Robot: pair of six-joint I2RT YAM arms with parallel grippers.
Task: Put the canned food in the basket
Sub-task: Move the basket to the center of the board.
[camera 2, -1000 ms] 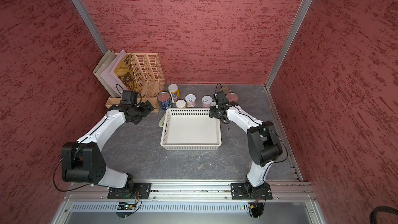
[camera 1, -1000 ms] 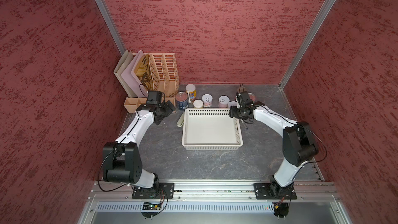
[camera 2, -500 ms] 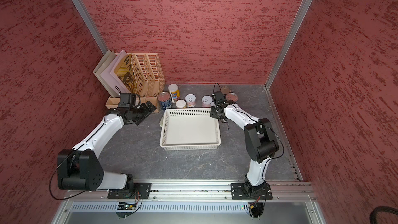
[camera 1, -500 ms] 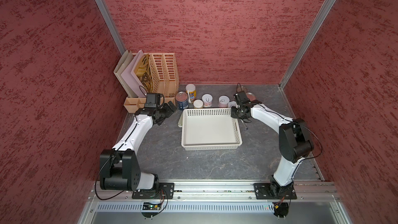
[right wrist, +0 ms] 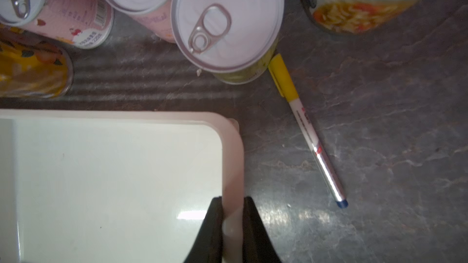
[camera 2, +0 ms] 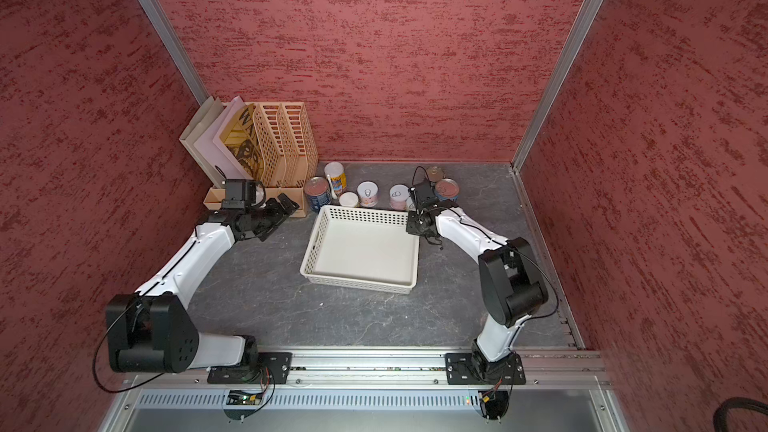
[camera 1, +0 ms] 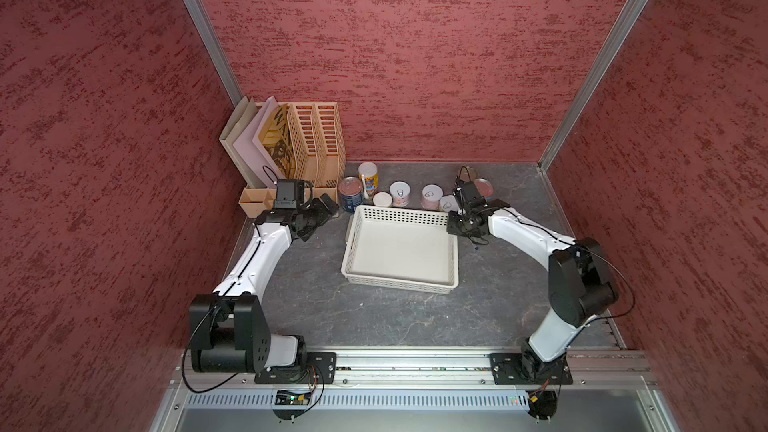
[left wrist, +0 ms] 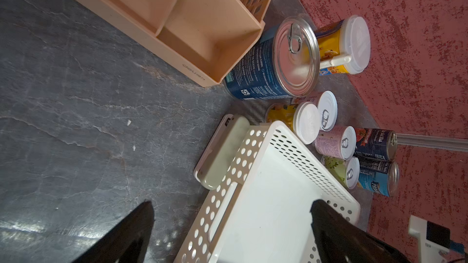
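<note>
Right fingers (right wrist: 212, 223), apart a second ago, now pinch the basket (camera 1: 399, 282) rim; basket has skewed slightly; left fingers (left wrist: 136, 223) stay spread; cans (camera 1: 431, 195) stand on counter (camera 1: 316, 284) behind it

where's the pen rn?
Right wrist view: pen lies on the table at the basket's far right corner, yellow cap by a white-lidded can.

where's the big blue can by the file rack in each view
Both top views: big blue can stands between the peach rack and the basket's far corner.
Left wrist: big blue can at the peach rack's tray corner, beside the tall yellow can.
Right wrist: not in it.
Shared landmark: the basket, in all four.
</note>
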